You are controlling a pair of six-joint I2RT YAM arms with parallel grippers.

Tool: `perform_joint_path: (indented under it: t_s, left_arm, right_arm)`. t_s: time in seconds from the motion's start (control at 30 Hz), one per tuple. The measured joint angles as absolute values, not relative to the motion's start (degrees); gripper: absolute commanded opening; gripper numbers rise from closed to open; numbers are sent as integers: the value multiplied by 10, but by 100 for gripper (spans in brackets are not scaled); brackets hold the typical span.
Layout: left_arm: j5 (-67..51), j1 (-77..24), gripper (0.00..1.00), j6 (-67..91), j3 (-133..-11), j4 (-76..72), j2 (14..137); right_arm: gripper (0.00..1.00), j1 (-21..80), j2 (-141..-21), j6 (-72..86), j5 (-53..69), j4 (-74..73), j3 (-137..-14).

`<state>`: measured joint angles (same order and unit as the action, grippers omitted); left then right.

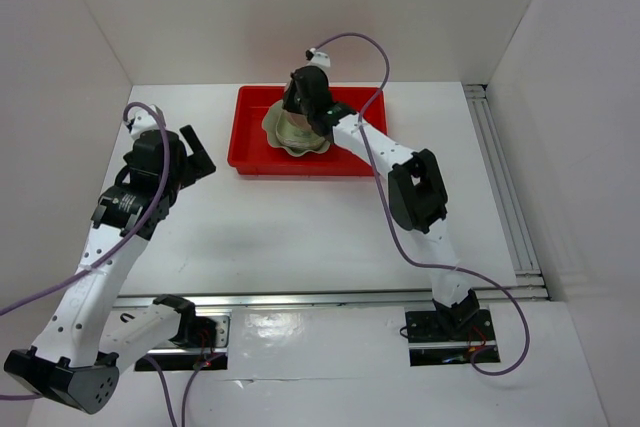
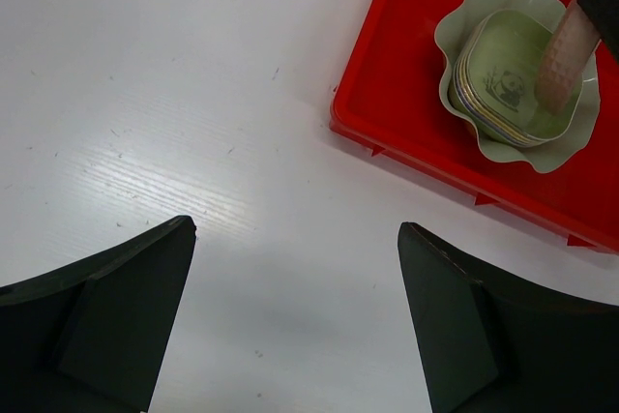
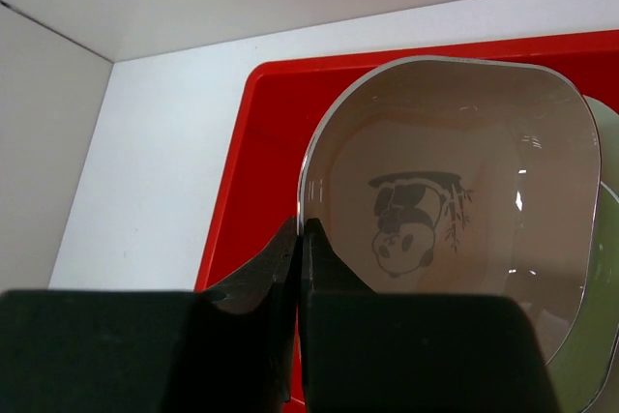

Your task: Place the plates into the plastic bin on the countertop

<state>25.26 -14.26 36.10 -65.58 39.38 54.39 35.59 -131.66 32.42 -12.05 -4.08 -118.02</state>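
Note:
The red plastic bin (image 1: 250, 160) sits at the back of the white countertop (image 1: 300, 232). In it lies the large pale green scalloped dish (image 2: 571, 150) with a stack of small dishes, a green one (image 2: 503, 79) on top. My right gripper (image 3: 303, 229) is shut on the rim of the pinkish-tan plate (image 3: 455, 210), which has a panda drawing. It holds the plate tilted on edge over the stack (image 2: 566, 55). My left gripper (image 2: 296, 226) is open and empty above the bare countertop, left of the bin (image 2: 406, 94).
White wall panels stand on the left, back and right. A metal rail (image 1: 505, 187) runs along the right side of the countertop, and another runs along the near edge (image 1: 330, 299) by the arm bases.

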Motion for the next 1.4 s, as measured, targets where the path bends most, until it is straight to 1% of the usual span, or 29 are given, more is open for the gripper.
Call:
perform_joint_path:
  t_s: [0.1, 0.27, 0.4, 0.47, 0.57, 0.6, 0.63, 0.67, 0.73, 0.77, 0.8, 0.83, 0.87, 0.93, 0.97, 1.07, 1.13, 1.27, 1.33, 1.4]
  left_arm:
    - [251, -143, 99, 361, -656, 394, 544]
    - [251, -143, 99, 360, -656, 394, 544]
    - [248, -143, 99, 360, -656, 394, 544]
    - [246, -143, 99, 360, -656, 394, 544]
    - [243, -143, 99, 359, -656, 394, 544]
    - [243, -143, 99, 360, -656, 394, 544]
    - [242, -143, 99, 359, -656, 394, 544]
    - [241, -143, 99, 359, -656, 394, 544]
    - [240, -143, 99, 359, -656, 394, 544]
    - [239, -143, 99, 360, -656, 394, 544]
    - [239, -143, 99, 359, -656, 394, 544]
    - [238, -143, 99, 358, -656, 394, 544]
    - [237, -143, 99, 358, -656, 393, 544]
    - [236, -143, 99, 357, -656, 393, 544]
    - [236, -143, 99, 356, -656, 393, 544]
    - [235, -143, 99, 349, -656, 391, 544]
    - [234, -143, 99, 347, -656, 389, 544]
    - [233, -143, 99, 347, -656, 389, 544]
    - [233, -143, 99, 347, -656, 389, 544]
    - [233, -143, 99, 347, -656, 389, 544]
  right_arm:
    - [0, 358, -1317, 333, -132, -48, -1192]
    - [4, 363, -1317, 342, -158, -58, -1197]
    - [4, 370, -1321, 353, -177, -77, -1207]
    - [5, 373, -1322, 358, -184, -84, -1208]
    - [9, 376, -1322, 366, -193, -89, -1208]
    - [13, 376, -1322, 366, -194, -91, -1209]
    - [24, 377, -1322, 368, -196, -92, -1209]
    - [24, 377, -1323, 371, -198, -93, -1209]
    - [32, 378, -1323, 370, -200, -98, -1210]
    - [41, 378, -1323, 370, -201, -100, -1211]
    - [49, 378, -1323, 371, -202, -100, -1212]
    - [49, 378, -1323, 372, -203, -99, -1212]
    - [51, 378, -1323, 370, -203, -100, -1213]
    - [58, 378, -1323, 369, -203, -100, -1216]
    - [63, 378, -1323, 368, -204, -102, -1219]
    - [63, 380, -1324, 362, -207, -105, -1232]
    - [67, 381, -1325, 361, -208, -108, -1246]
    - [68, 383, -1325, 359, -211, -107, -1261]
    - [74, 384, -1325, 359, -212, -109, -1261]
    - [81, 384, -1325, 358, -215, -113, -1260]
